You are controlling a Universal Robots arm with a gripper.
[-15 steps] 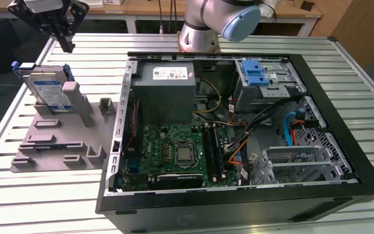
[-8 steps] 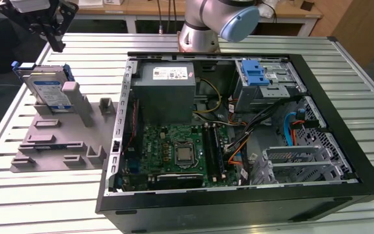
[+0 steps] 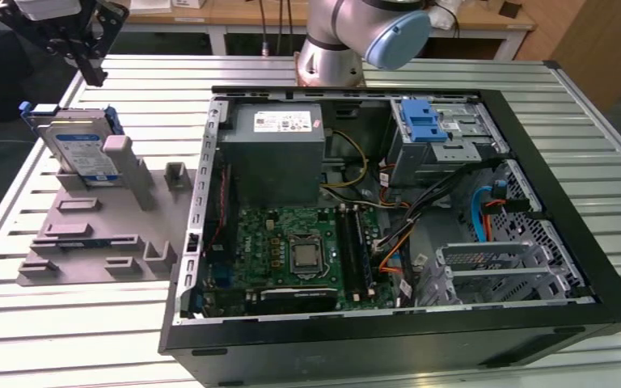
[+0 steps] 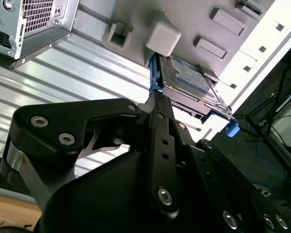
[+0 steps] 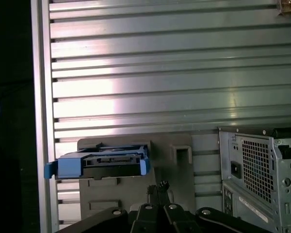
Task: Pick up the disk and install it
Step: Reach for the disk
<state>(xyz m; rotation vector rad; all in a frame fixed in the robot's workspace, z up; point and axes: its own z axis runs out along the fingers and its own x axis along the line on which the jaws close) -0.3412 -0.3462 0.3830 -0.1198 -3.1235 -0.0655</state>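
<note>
The disk, a silver drive with a white-and-blue label in a blue bracket, stands on edge in the grey fixture at the exterior view's left. My gripper hangs above and behind it, clear of it, fingers shut with nothing between them. In the second wrist view the gripper points toward the disk. In the first wrist view the gripper sits beside the disk, whose connector edge faces the camera.
The open computer case lies beside the fixture, with a grey power-supply box, a motherboard and a drive cage with a blue latch. The arm's base stands behind the case. The slatted table's edge runs close by.
</note>
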